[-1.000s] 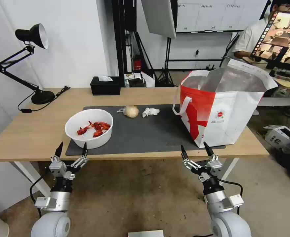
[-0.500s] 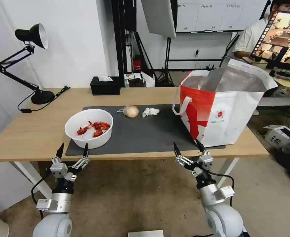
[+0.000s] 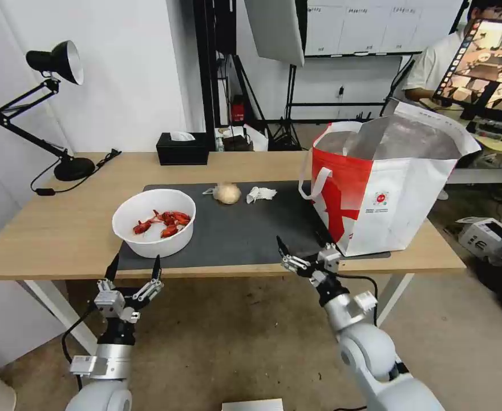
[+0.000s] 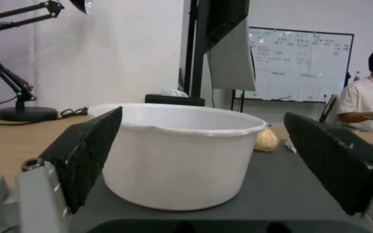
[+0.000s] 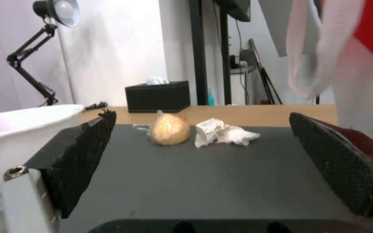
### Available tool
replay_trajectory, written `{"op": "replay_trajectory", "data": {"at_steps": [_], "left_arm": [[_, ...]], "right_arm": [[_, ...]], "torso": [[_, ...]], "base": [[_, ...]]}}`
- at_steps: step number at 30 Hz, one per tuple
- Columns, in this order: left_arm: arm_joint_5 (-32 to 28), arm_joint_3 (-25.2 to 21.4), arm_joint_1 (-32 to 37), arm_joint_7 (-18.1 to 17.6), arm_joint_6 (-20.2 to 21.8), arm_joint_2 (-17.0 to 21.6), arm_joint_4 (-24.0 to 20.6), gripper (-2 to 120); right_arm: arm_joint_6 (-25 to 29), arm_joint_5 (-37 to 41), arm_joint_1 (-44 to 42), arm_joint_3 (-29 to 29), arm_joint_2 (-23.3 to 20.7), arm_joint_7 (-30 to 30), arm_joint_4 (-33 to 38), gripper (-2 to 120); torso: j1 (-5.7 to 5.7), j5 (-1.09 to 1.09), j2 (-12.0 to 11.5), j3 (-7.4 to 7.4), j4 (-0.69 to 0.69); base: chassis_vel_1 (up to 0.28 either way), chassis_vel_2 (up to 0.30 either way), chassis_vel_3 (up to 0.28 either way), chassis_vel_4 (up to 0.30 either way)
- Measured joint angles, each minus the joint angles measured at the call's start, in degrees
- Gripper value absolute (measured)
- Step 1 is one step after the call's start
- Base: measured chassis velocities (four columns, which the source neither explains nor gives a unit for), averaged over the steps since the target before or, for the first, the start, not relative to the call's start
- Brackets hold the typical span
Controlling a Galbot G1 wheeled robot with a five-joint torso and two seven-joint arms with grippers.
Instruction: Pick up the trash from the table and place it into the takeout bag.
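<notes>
We judge this to be the approach step: nothing is lifted yet. Our left gripper [image 3: 134, 267] hangs spread wide at the near edge of the long light-wood table [image 3: 57, 228], lined up on the white round bowl of red crayfish shells [image 3: 154, 221]. Our right gripper [image 3: 302, 256], also spread and holding nothing, sits over the near edge of the dark grey rectangular mat [image 3: 245, 228], facing the beige wrapped ball [image 5: 169, 128] and the crumpled white napkin [image 5: 223, 135], which lie side by side at the mat's far edge. The big white-and-red takeout bag with silver lining [image 3: 385, 188] stands open at the right end.

Next, we reckon each gripper must reach forward and straddle its target before closing.

Behind the mat stand a black tissue box [image 3: 182, 148] and a black desk lamp [image 3: 54, 63], before a white wall.
</notes>
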Motion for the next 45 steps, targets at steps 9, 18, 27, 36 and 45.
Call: {"op": "replay_trajectory", "data": {"at_steps": [9, 18, 27, 36, 45], "left_arm": [[0.8, 0.4, 1.0, 0.2, -0.3, -1.4, -0.7, 100], [1.0, 0.1, 1.0, 0.2, -0.3, -2.2, -1.0, 100], [1.4, 0.1, 1.0, 0.2, -0.3, -3.2, -1.0, 100], [1.4, 0.0, 0.7, 0.1, -0.3, -3.2, -0.8, 100], [1.1, 0.1, -0.3, 0.1, -0.3, -3.4, 0.0, 100]], "right_arm": [[-2.1, 3.1, 8.2, -4.7, -1.9, 1.9, -4.3, 100], [-3.9, 7.0, 17.4, -8.7, -1.9, 3.8, -10.7, 100], [-5.5, 9.5, 23.9, -11.5, -1.5, 6.7, -16.1, 100], [-10.5, 12.4, 31.3, -16.1, -1.5, 10.6, -20.3, 100], [-17.5, 15.2, 44.7, -23.4, 0.6, 15.4, -29.4, 100]], "torso": [[0.00, 0.00, 0.0, 0.00, 0.00], [0.00, 0.00, 0.0, 0.00, 0.01], [0.00, -0.01, 0.0, 0.00, 0.00], [0.00, 0.00, 0.0, 0.00, 0.00], [0.00, -0.01, 0.0, 0.00, 0.00]], "base": [[0.000, 0.000, 0.000, 0.000], [0.000, 0.000, 0.000, 0.000], [0.000, 0.000, 0.000, 0.000], [0.000, 0.000, 0.000, 0.000], [0.000, 0.000, 0.000, 0.000]]}}
